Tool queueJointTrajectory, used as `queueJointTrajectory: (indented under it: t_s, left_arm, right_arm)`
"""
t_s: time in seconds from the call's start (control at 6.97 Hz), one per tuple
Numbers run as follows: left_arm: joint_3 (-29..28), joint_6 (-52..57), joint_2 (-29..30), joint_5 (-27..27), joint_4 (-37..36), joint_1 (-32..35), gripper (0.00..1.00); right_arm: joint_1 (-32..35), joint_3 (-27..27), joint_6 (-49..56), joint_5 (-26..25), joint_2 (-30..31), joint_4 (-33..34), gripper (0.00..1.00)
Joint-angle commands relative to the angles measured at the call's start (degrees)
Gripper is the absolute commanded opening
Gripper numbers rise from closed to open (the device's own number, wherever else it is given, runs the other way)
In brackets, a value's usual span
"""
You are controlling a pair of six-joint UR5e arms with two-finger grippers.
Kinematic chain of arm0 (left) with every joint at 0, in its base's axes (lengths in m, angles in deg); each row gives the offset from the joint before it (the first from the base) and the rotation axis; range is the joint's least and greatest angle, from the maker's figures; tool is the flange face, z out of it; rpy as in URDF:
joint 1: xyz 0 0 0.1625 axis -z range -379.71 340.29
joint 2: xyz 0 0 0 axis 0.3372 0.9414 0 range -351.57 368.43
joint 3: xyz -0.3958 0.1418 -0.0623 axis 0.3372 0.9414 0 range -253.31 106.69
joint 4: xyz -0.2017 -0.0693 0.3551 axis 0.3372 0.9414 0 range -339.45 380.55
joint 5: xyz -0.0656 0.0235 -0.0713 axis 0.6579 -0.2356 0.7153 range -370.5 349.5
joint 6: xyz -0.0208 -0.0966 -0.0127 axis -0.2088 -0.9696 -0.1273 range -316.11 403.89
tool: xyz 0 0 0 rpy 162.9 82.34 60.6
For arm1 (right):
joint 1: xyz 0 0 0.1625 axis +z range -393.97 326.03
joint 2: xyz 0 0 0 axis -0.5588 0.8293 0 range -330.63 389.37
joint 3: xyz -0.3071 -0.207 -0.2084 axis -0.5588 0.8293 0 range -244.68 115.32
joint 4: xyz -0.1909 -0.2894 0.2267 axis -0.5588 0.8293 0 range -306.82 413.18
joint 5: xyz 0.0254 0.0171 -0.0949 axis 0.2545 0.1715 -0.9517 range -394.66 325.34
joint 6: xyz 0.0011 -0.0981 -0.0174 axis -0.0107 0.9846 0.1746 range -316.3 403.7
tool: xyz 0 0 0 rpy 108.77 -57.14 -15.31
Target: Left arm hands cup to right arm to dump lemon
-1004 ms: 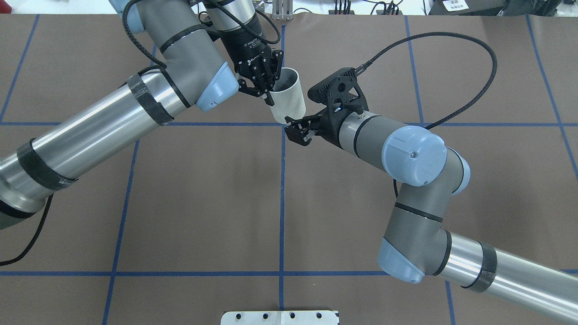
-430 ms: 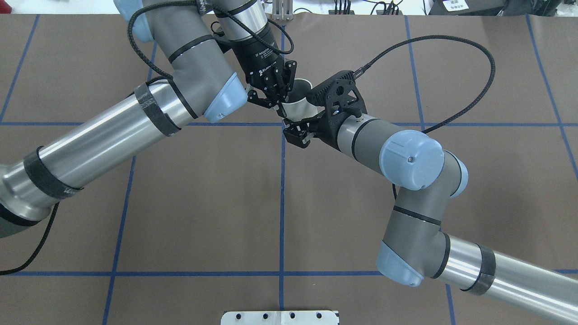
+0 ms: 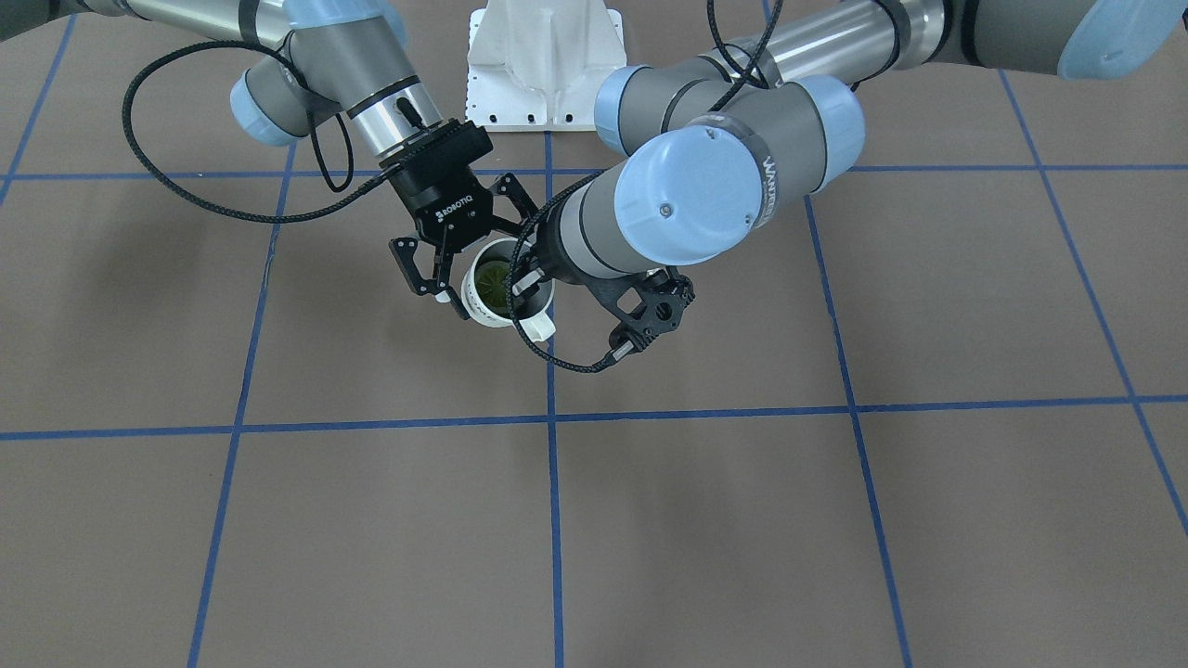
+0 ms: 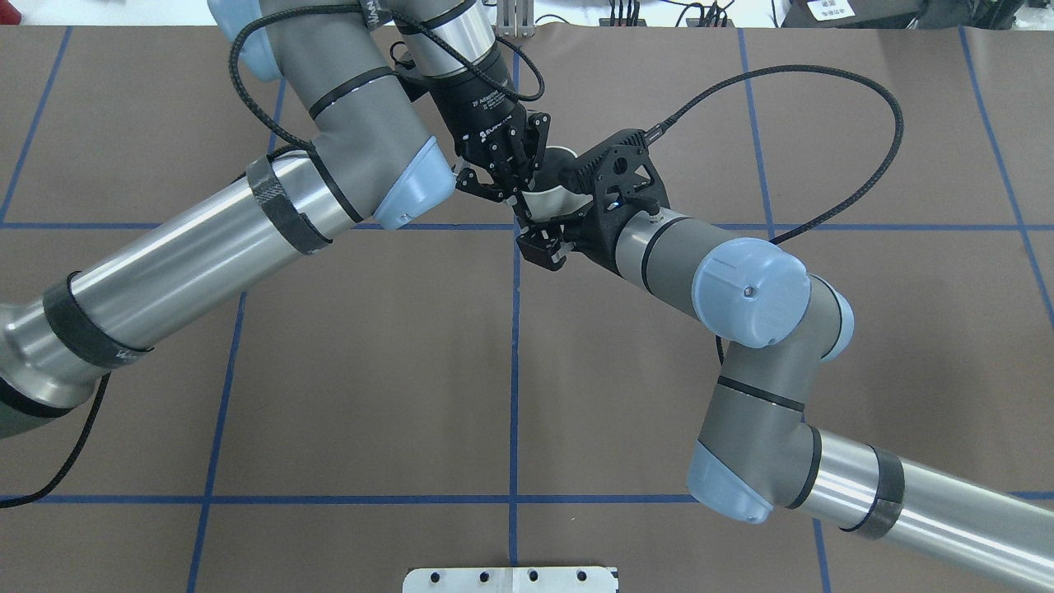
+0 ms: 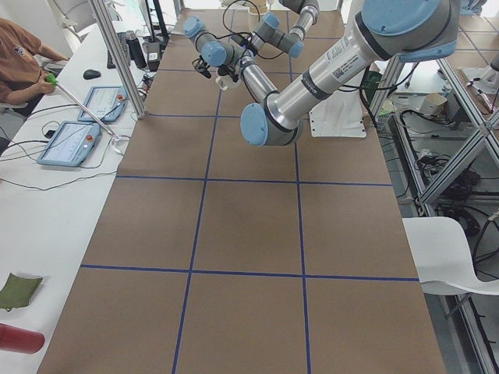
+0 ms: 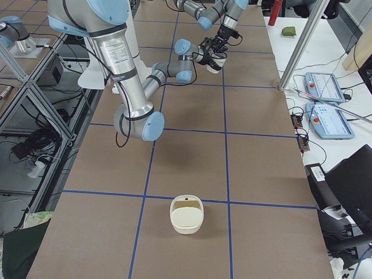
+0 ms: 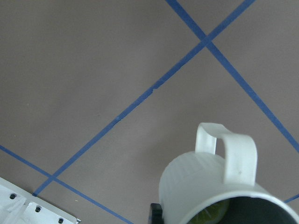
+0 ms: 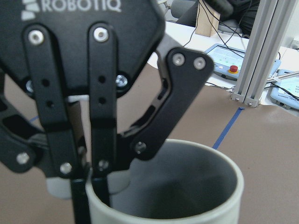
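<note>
The white ribbed cup (image 3: 483,314) hangs above the table's middle, mouth up, handle (image 3: 541,327) toward the operators' side. The yellow-green lemon (image 3: 492,283) lies inside; it also shows in the left wrist view (image 7: 212,215). My left gripper (image 4: 520,193) comes down from above and is shut on the cup's rim (image 8: 233,179), one finger inside and one outside (image 8: 100,186). My right gripper (image 3: 497,299) is open, its fingers spread on either side of the cup's body; I cannot tell if they touch it. In the overhead view the cup (image 4: 541,202) is mostly hidden by both wrists.
Brown table with blue tape lines. The white robot base plate (image 4: 510,579) is at the near edge. A cream bowl-like container (image 6: 186,215) stands toward the table's right end. Control pendants (image 6: 325,107) lie on the side bench, where a person (image 5: 19,54) sits.
My left arm has carried the cup to the right and toward the robot, up to the right gripper. The right arm has hardly moved.
</note>
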Motion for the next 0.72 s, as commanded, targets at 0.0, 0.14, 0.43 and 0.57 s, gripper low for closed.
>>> queueJointTrajectory:
  t_s: [0.0,0.14,0.43,0.57]
  left_arm:
    - [0.3,0.0,0.0,0.1,0.0,-0.2,0.0]
    - [0.3,0.0,0.0,0.1,0.0,-0.2,0.0]
    - [0.5,0.0,0.0,0.6,0.0,-0.2,0.0]
    - [0.7,-0.1,0.0,0.9,0.0,-0.2,0.0]
  right_arm:
    - [0.0,0.0,0.0,0.0,0.0,-0.1,0.98]
    - [0.0,0.0,-0.1,-0.1,0.0,0.0,0.98]
    - [-0.2,0.1,-0.1,-0.1,0.0,0.0,0.98]
    - [0.0,0.1,-0.1,-0.1,0.0,0.0,0.97]
